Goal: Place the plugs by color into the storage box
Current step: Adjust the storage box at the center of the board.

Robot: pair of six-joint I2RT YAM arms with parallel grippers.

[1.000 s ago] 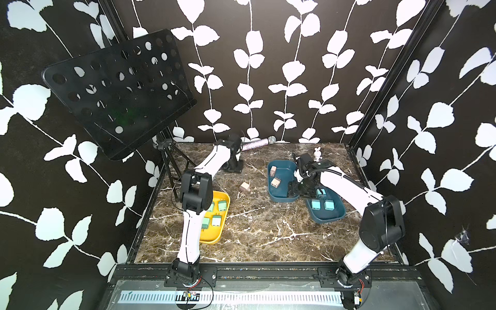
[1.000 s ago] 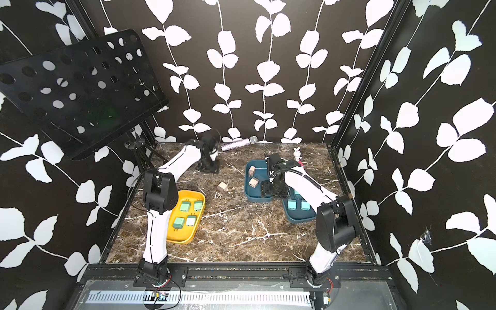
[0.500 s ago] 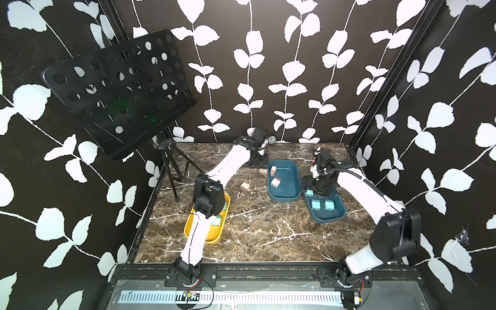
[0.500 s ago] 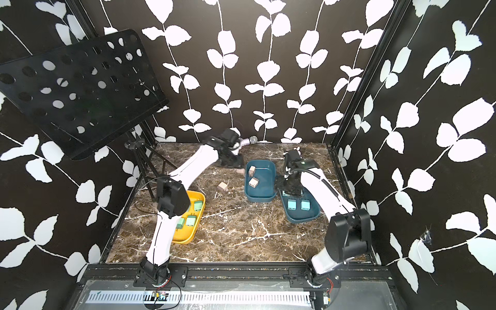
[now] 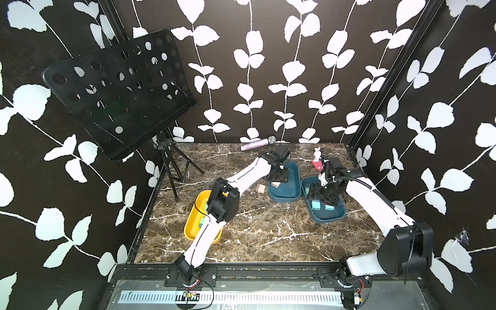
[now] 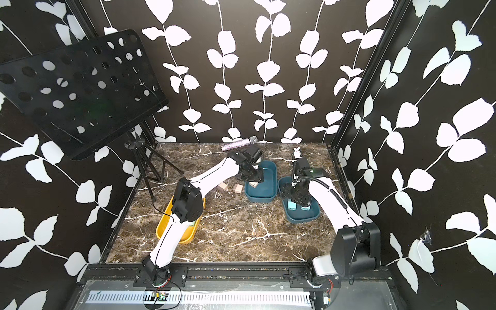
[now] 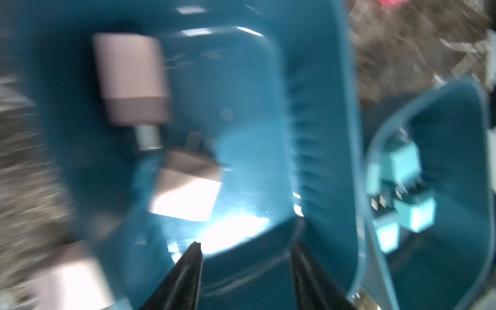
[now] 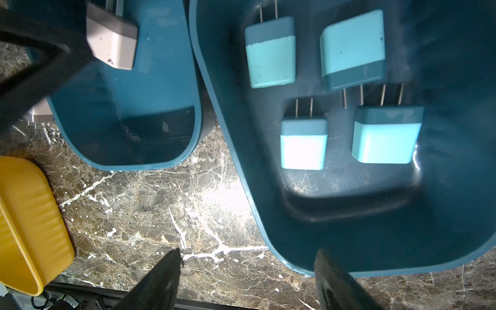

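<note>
Black walls (image 5: 268, 26) patterned with white leafy vines enclose a brown marble tabletop (image 5: 268, 228) and a perforated black music stand (image 5: 115, 91).

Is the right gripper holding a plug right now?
No, the right wrist view shows the right gripper open, with nothing between its jaws.

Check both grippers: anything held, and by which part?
Nothing is held. The left gripper stands open and empty above the pink-beige plugs; the right gripper stands open and empty near the light blue plugs.
</note>
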